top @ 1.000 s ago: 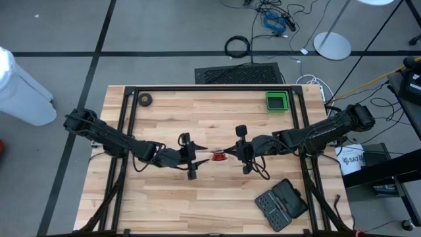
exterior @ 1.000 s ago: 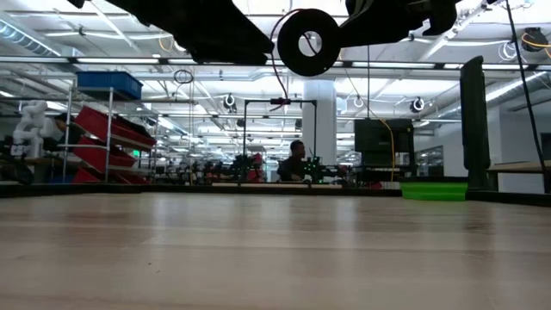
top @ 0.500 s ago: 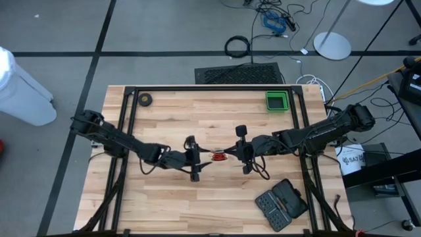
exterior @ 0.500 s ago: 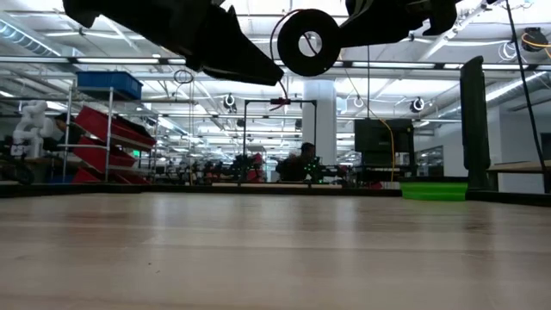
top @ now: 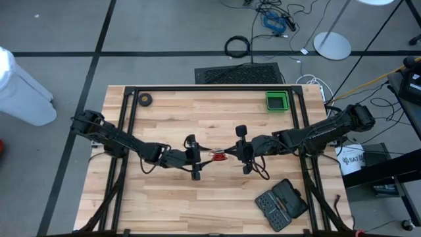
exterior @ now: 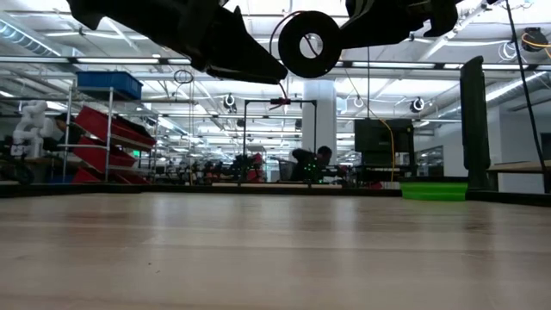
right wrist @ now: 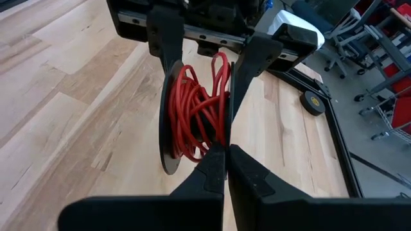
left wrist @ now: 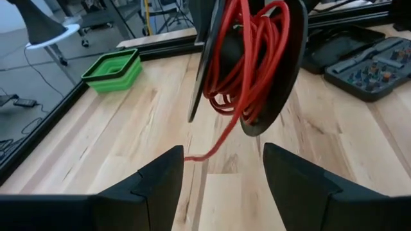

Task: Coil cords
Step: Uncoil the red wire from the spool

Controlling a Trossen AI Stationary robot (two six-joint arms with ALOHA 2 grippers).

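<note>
The black reel [top: 218, 157] with the red cord [left wrist: 244, 58] wound between its two discs hangs above the table's middle, face-on in the low view [exterior: 307, 43]. A loose cord end [left wrist: 204, 153] dangles below it. My right gripper [right wrist: 218, 158] comes in from the table's right and is shut on the reel. My left gripper [left wrist: 225, 183] is open on the reel's left. Its fingers [right wrist: 164, 45] stand on either side of the reel's far edge. I cannot tell whether they touch it. My right gripper pinches the rim of one reel disc [right wrist: 226, 136] between its two fingers, on the side of the reel toward the table's right. The fingers slant slightly down from the right. The reel stands on edge with its discs upright, lifted clear of the table.
A green tray [top: 277, 101] sits at the far right of the table and a small black roll [top: 145, 99] at the far left. An open tool case [top: 281, 204] lies near the front right. Black frame rails [top: 126, 131] run along both sides.
My left gripper has moved down a little and toward the table's right, up to the reel, and its open fingers now stand around the reel's edge. The reel and my right gripper have kept still.
</note>
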